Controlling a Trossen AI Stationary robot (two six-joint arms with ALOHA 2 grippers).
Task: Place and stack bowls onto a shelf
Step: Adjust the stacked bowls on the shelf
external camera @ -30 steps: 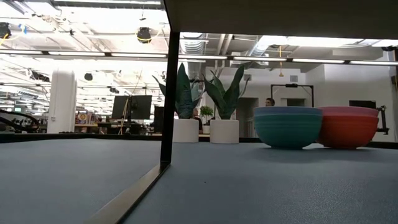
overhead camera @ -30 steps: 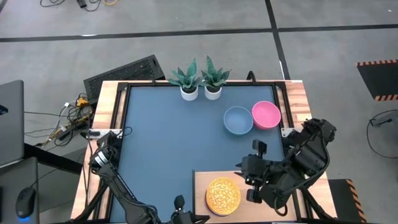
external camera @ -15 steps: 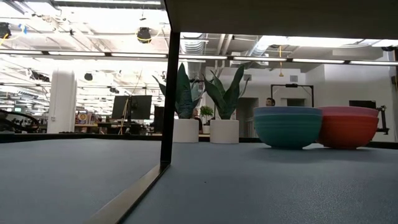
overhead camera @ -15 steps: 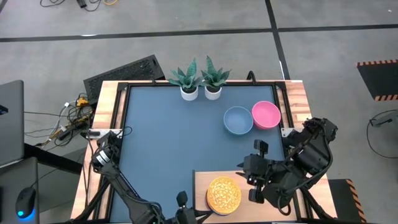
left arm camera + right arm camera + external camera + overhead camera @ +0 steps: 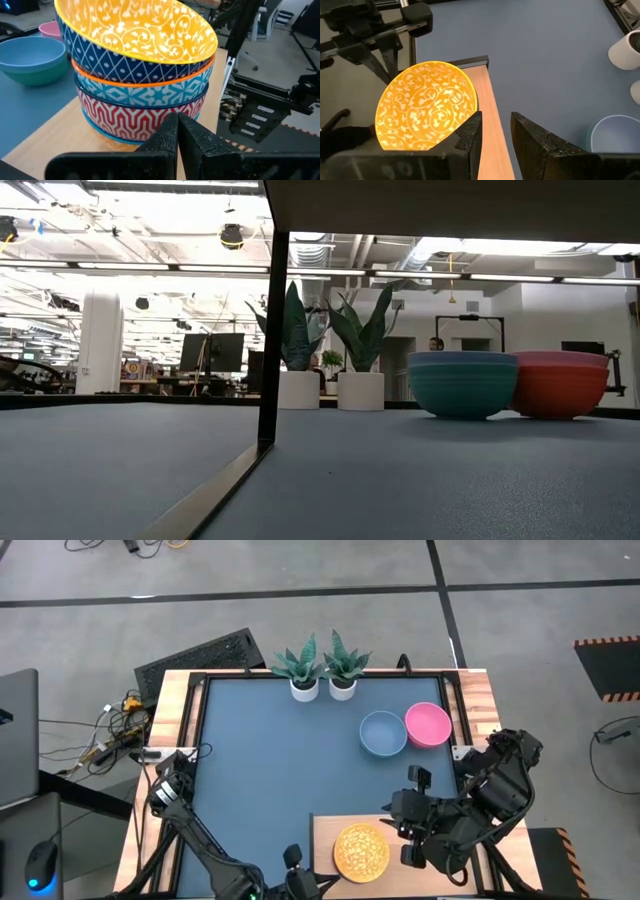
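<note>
Yellow bowl (image 5: pixel 359 853) topped stack on shelf (image 5: pixel 323 837), lower bowls hidden from above. Right pincer (image 5: pixel 494 131) open beside stack; left pincer (image 5: pixel 177 131) closed, half cut off.

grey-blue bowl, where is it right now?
In the high view the grey-blue bowl sits on the dark blue tabletop toward the far right, right beside the pink bowl and not on the shelf.

Two potted plants (image 5: pixel 322 670) touching at tabletop's (image 5: pixel 270 760) far edge.
</note>
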